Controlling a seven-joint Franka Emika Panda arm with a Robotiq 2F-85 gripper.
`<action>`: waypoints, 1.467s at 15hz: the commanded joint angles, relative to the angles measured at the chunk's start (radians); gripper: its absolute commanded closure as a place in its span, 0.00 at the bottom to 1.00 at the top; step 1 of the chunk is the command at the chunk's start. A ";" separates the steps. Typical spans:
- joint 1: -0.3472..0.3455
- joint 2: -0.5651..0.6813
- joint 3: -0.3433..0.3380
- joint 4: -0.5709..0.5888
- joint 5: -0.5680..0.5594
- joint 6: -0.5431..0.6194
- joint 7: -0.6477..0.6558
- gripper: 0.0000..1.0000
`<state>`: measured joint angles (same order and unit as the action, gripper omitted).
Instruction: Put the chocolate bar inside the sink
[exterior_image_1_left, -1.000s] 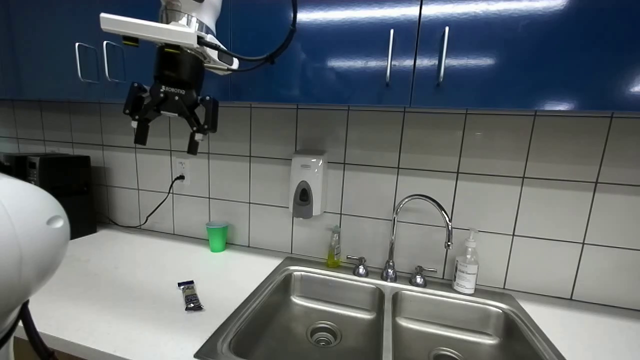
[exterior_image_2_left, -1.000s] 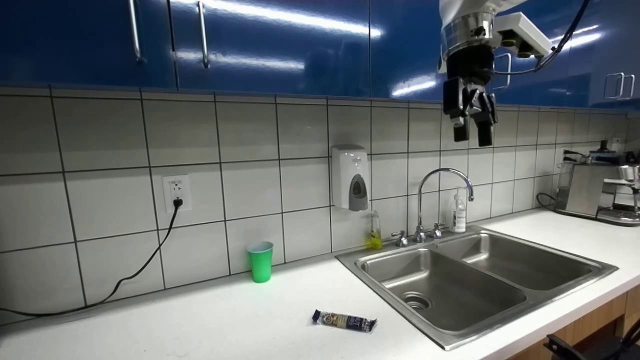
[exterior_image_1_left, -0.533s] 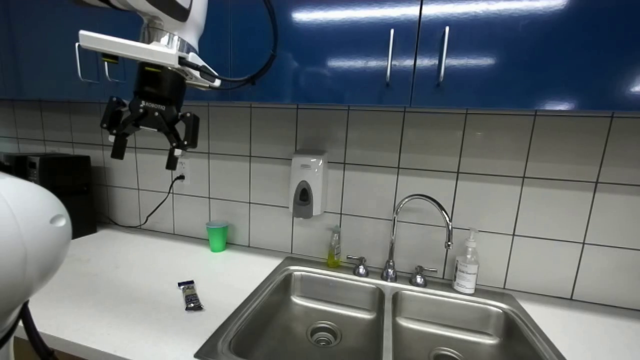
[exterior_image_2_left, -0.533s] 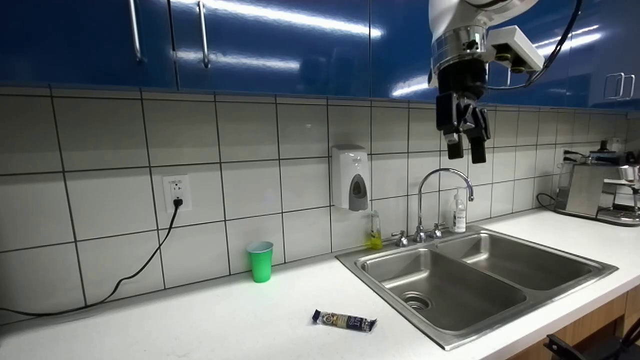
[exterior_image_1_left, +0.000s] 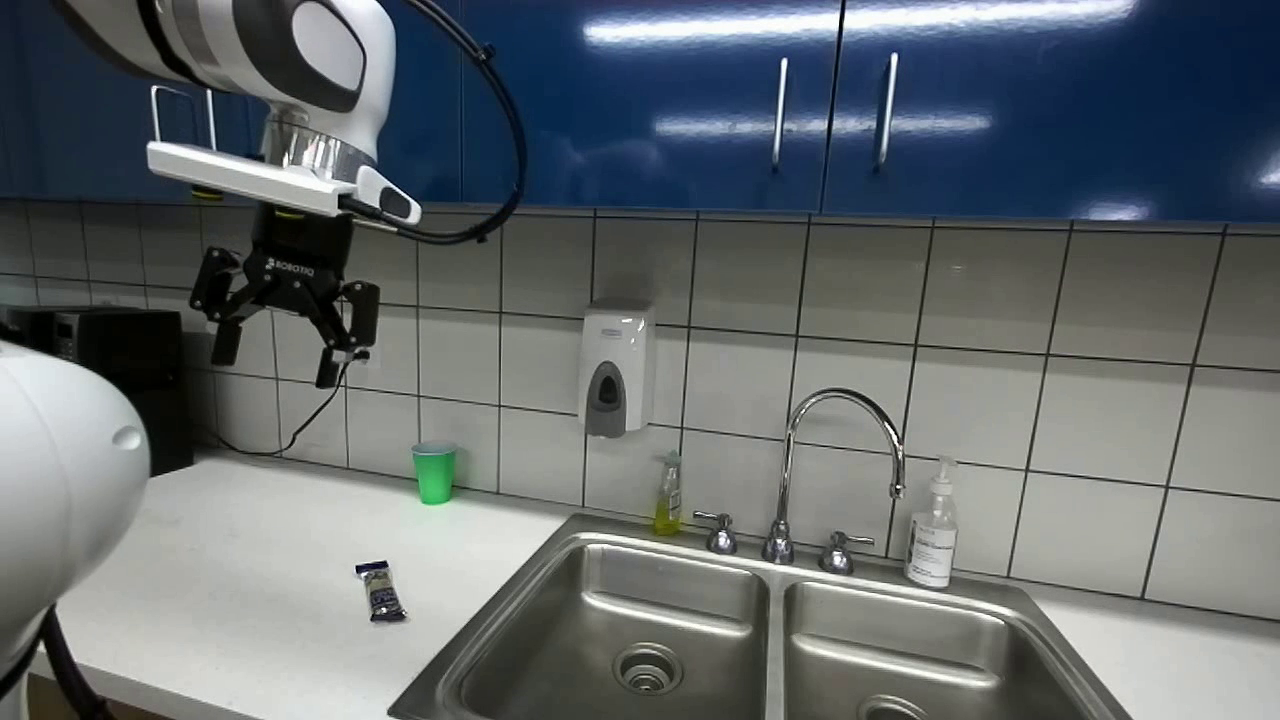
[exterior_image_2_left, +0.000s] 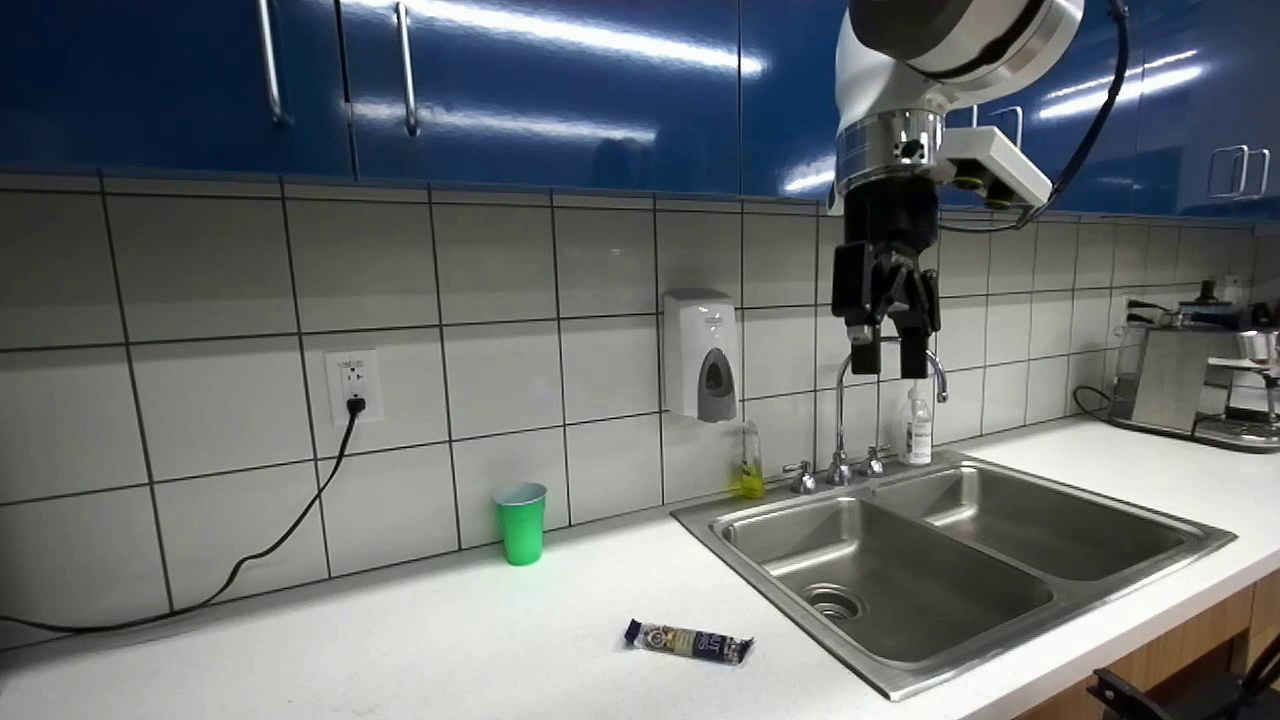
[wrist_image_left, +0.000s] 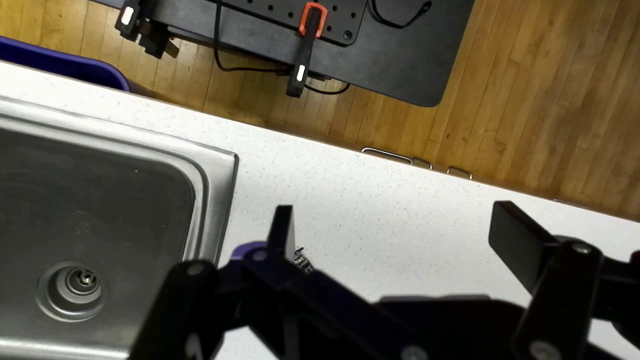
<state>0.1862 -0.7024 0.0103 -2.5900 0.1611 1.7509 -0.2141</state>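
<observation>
Green cup (exterior_image_2_left: 521, 530) stands near the tiled wall (exterior_image_2_left: 505, 380), beyond the chocolate bar (exterior_image_2_left: 690, 642); the pincer (exterior_image_1_left: 277, 358) hangs spread.

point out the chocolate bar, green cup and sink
Chocolate bar (exterior_image_2_left: 690, 642), in an exterior view: middle of the wrapper.
Green cup (exterior_image_1_left: 435, 476), in an exterior view: outer side wall.
Sink (wrist_image_left: 215, 200), in the wrist view: metal rim.

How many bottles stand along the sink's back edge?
2: in an exterior view, the yellow bottle is left of the faucet, the pump bottle right of it. None looks hidden.
</observation>
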 joint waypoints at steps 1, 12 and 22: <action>0.014 0.011 0.028 -0.048 0.019 0.099 -0.016 0.00; 0.093 0.183 0.060 -0.142 0.032 0.459 -0.023 0.00; 0.112 0.505 0.075 -0.104 0.030 0.774 -0.031 0.00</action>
<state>0.3043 -0.3014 0.0720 -2.7392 0.1717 2.4616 -0.2179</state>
